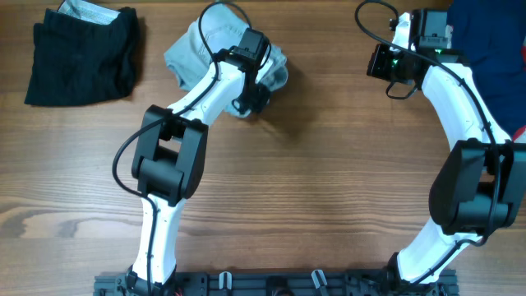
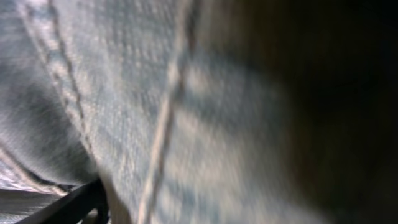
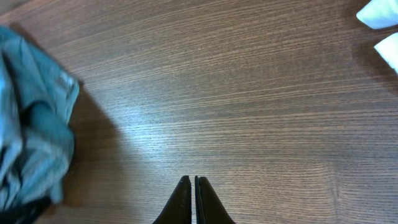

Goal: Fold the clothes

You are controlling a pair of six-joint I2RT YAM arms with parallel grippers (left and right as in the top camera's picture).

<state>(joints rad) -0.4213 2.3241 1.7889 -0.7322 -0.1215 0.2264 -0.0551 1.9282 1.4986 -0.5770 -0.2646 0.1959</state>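
Your brown wood-grain table (image 1: 329,181) carries three garments along its far edge. A dark navy cloth garment (image 1: 493,33) fills the far right corner, and a folded black cloth garment (image 1: 82,53) lies at the far left. Between them, left of centre, sit the light blue faded denim shorts (image 1: 193,53). They are bunched in a heap that is wider than it is deep, so the long axis runs roughly left to right. You cannot tell which way the waistband points.

Your left gripper (image 1: 249,97) is down on the heap's right end. Blurred denim fills its camera and only one black finger (image 2: 74,202) shows, but the gripper is spread wide, not pinching. Your right gripper (image 3: 192,183) hovers over bare wood, fingers pressed together with nothing between them.
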